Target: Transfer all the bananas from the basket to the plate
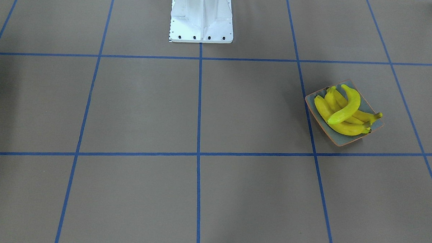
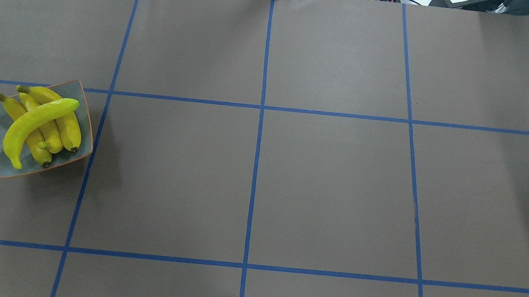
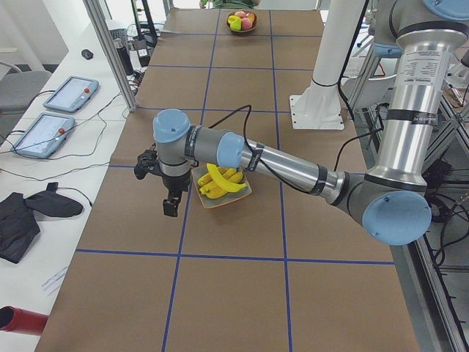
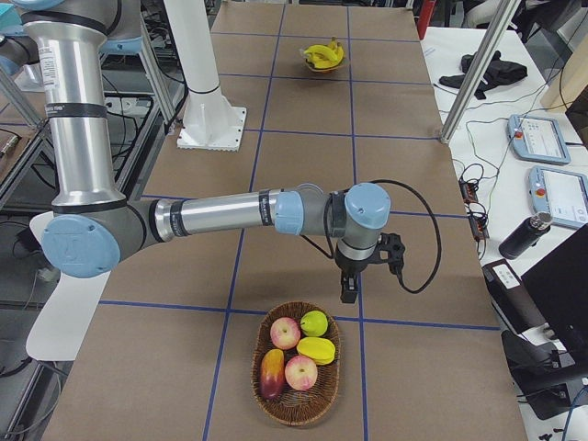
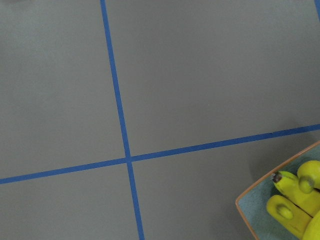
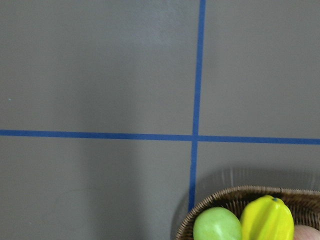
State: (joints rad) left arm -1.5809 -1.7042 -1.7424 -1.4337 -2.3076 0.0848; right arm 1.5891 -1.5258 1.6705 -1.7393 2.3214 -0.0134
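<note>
Left end effector: hangs fingers-down over the desk, just beside the plate on the side away from my base. It shows only in the side view, so I cannot tell how wide it stands. The left wrist camera catches one plate corner and a few banana ends at its lower right.

Right end effector: fingers-down, near the rim of the basket, well apart from the plate. Same limit: I cannot tell its width. The right wrist camera sees the wicker rim, a green fruit and a yellow ridged fruit at its bottom edge.

Bananas: four, bright glossy yellow, curved, dark at the tips. All lie on the plate, three packed side by side and the fourth laid across on top. One stem pokes past the rim.

Plate: shallow, rectangular, grey-blue, with a thin orange-brown upturned edge. It sits at my left end of the desk.

Basket: oval wicker, at my right end. It holds two red apples, the green fruit, the yellow ridged one and a reddish-orange fruit.

Desk: brown covering, blue tape grid, white pedestal bolted at my side.

Room: a white side bench along the far edge carries two tablets, cables and dark cloth.
</note>
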